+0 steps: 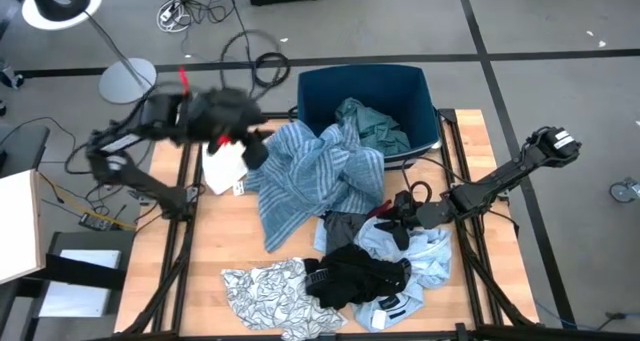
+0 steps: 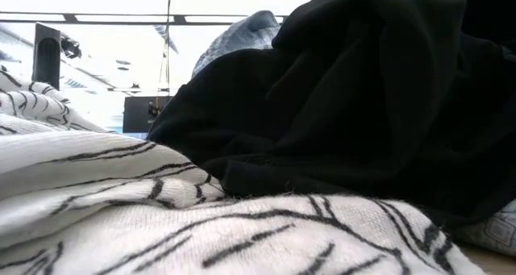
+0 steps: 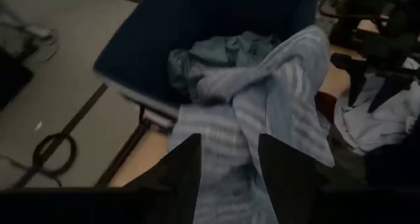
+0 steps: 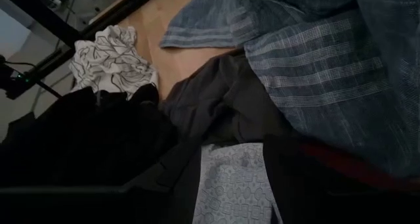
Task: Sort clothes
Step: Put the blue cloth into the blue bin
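The blue striped garment [image 1: 315, 176] lies spread on the table, its far part draped over the rim of the dark blue bin [image 1: 312, 93], where a teal garment [image 1: 375, 126] lies. My left gripper [image 3: 230, 140] is open, raised above the striped garment's left edge [image 3: 275, 112], with nothing between its fingers. A white piece [image 1: 225, 166] lies just under it. My right gripper [image 1: 400, 221] is open, low over the light blue garment [image 1: 430, 256]. The black garment [image 1: 355, 276] and the leaf-print one [image 1: 275, 296] lie near the front edge. A red piece [image 4: 341, 161] peeks from under the striped cloth.
A dark grey garment [image 4: 223, 106] lies between the striped and black ones. Bare wood shows at the table's left [image 1: 215, 231]. Dark frame rails [image 1: 180, 241] run along both table sides. Cables [image 1: 255, 66] and a lamp base [image 1: 125, 81] lie on the floor beyond.
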